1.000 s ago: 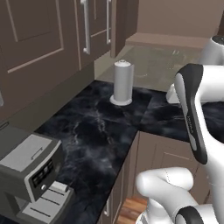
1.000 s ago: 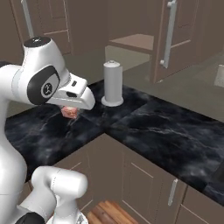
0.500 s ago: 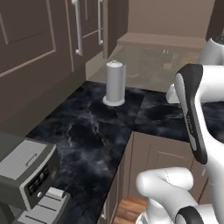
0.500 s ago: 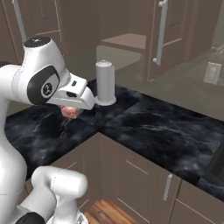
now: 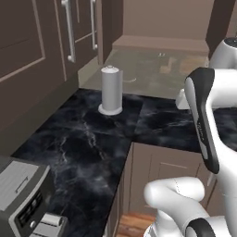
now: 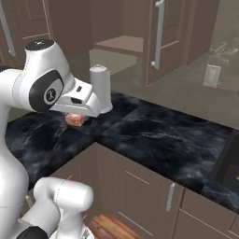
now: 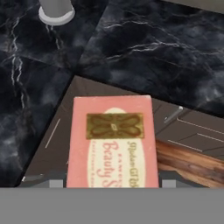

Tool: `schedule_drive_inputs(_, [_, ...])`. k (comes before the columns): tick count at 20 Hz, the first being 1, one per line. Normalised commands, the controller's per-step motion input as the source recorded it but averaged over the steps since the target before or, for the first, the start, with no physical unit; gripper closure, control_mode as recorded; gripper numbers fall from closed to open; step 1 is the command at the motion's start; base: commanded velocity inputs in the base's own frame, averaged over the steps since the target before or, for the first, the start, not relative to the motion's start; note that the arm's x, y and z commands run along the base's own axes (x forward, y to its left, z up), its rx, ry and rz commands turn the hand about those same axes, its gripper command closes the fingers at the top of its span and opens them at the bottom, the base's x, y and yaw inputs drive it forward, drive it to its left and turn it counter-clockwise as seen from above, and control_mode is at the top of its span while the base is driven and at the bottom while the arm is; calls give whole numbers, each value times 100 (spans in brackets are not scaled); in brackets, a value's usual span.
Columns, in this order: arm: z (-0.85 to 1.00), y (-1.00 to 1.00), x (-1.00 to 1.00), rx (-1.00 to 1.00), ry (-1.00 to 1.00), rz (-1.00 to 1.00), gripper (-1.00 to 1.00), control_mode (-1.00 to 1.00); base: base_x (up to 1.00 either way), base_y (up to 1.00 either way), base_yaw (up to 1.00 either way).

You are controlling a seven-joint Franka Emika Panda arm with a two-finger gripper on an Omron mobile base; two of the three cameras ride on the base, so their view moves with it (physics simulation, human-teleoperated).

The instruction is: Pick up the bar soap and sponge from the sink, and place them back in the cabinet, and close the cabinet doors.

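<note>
bar soap [image 7: 112, 144] held in the gripper [image 7: 112, 183] above the counter's corner

the flat pink rectangular block has its long axis running straight out from the hand, away from the fingers, its broad printed face toward the camera: a gold ornamental panel over a cream oval with red script. the jaws are narrowed onto its near end, one at each long edge. in the right base view the bar soap [image 6: 75, 119] hangs under the hand. below lie the glossy black marbled counter [image 7: 166, 48], brown cabinet fronts, and a grey cylindrical paper towel roll [image 5: 111, 89] standing upright on a round base.
</note>
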Motion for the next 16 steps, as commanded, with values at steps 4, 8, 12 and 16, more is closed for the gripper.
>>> schedule_drive_inputs(4, [0, 0, 0, 0, 0, 0, 100, 100, 28, -14, -12])
schedule_drive_inputs(8, [0, 0, 0, 0, 0, 0, 100, 100, 49, -11, -3])
schedule_drive_inputs(12, [0, 0, 0, 0, 0, 0, 100, 100, 61, -24, 0])
schedule_drive_inputs(16, [0, 0, 0, 0, 0, 0, 100, 100, 54, -12, 0])
